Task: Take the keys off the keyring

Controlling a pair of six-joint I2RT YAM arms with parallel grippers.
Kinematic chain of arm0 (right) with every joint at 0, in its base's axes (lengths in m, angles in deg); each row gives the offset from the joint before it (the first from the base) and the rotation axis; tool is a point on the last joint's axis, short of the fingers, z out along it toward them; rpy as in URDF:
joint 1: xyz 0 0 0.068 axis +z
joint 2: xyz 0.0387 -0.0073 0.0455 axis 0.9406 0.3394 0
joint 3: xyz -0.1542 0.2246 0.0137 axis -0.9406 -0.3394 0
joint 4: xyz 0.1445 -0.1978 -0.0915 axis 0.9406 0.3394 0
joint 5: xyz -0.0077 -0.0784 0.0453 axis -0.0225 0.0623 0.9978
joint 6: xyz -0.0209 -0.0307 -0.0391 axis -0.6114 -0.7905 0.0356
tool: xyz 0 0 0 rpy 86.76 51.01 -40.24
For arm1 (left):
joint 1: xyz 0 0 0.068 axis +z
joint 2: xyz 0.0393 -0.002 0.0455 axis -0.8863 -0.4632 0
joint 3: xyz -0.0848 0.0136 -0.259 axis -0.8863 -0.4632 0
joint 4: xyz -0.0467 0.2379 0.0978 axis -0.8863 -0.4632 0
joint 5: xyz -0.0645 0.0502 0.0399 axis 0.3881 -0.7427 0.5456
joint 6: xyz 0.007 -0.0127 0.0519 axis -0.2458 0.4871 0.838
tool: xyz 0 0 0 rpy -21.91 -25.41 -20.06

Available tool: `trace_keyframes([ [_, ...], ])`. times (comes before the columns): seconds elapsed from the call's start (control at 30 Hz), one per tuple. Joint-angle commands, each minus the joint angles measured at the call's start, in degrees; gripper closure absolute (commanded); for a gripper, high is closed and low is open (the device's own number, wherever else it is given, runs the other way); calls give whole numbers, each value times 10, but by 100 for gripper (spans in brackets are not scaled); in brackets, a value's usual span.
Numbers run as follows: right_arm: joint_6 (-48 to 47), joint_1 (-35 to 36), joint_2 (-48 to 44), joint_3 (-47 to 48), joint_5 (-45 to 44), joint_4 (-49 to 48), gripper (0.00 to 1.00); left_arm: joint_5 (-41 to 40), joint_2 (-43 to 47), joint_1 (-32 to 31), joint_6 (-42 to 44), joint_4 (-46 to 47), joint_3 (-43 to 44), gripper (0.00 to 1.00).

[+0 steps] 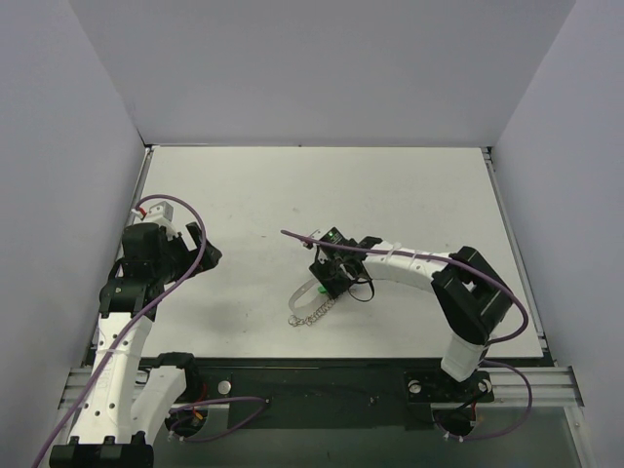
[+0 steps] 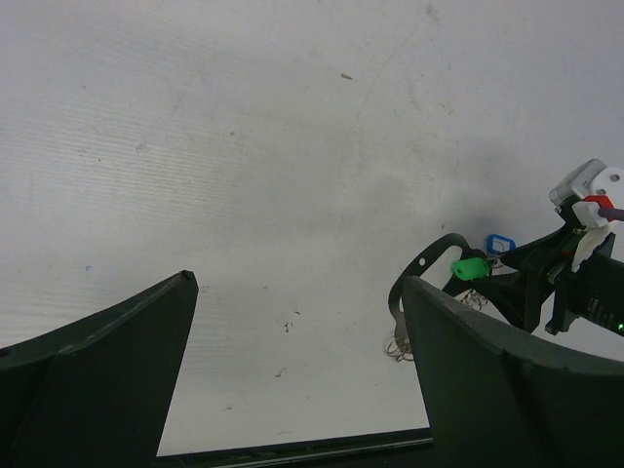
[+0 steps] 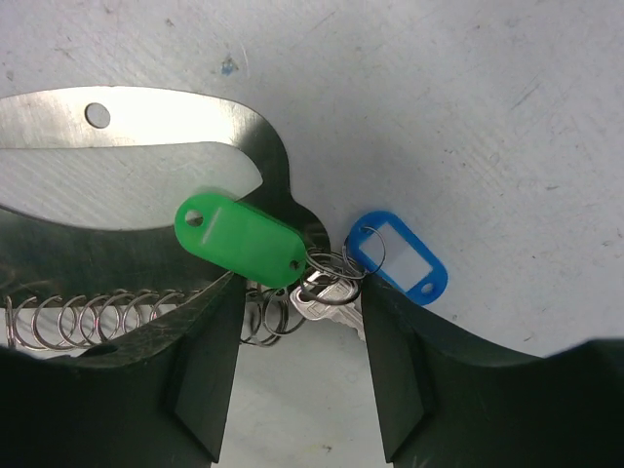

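The keyring is a silver metal loop with a chain, a green tag and a blue tag. The small silver keys hang on small split rings between the tags. My right gripper is open, and its jaws stand on either side of the keys and rings, just above the table. In the top view the right gripper is over the keyring at mid-table. My left gripper is open and empty at the left, well apart from the keyring.
The white table is boxed in by grey walls at the back and both sides. A black rail runs along the near edge between the arm bases. A purple cable loops over the right arm.
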Motion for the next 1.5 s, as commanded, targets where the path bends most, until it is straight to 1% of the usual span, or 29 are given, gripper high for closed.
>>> trace_keyframes([
  [0.0,-16,-6,2,24,-30,20,54,3,1,4,4,25,0,3],
  [0.13,-16,-6,2,23,-36,20,58,3,0,5,3,24,0,3],
  [0.3,-12,-8,-2,18,-25,20,78,3,0,5,3,25,0,3],
  [0.37,-9,-6,-2,18,-23,24,83,2,0,5,3,25,0,3],
  [0.47,-1,-6,-14,12,-22,28,85,2,1,5,3,24,0,3],
  [0.6,31,-1,-39,1,-28,42,85,3,0,5,3,25,0,3],
  [0.67,61,7,-53,0,-31,52,86,4,-1,6,3,25,0,3],
  [0.73,127,29,-59,8,-58,77,88,4,0,6,4,24,0,3],
  [0.77,145,37,-58,15,-64,94,89,4,1,7,4,25,0,3],
  [0.8,189,50,-52,27,-77,106,89,5,1,6,3,26,0,3],
  [0.83,210,54,-47,34,-85,131,91,6,0,6,4,25,-1,3],
  [0.93,314,66,-18,55,-74,151,93,7,0,7,4,26,0,3],
  [1.0,360,73,-13,56,-53,144,90,5,1,7,4,26,0,3],
  [1.07,389,84,-18,55,-47,130,63,5,-2,6,4,25,-1,3],
  [1.1,397,87,-26,55,-47,129,59,5,-2,7,3,25,0,3],
  [1.13,412,90,-30,57,-48,128,49,6,-3,6,4,25,0,3],
  [1.2,426,92,-48,56,-44,128,41,4,-4,7,4,25,0,3],
  [1.3,416,93,-88,51,-26,126,39,4,-5,6,3,24,0,3],
  [1.4,333,95,-128,45,-38,148,39,4,-5,7,4,25,-1,3],
  [1.43,292,94,-145,42,-72,156,39,4,-4,6,3,24,0,3],
  [1.47,275,95,-151,40,-86,174,39,5,-4,6,4,24,0,3],
])
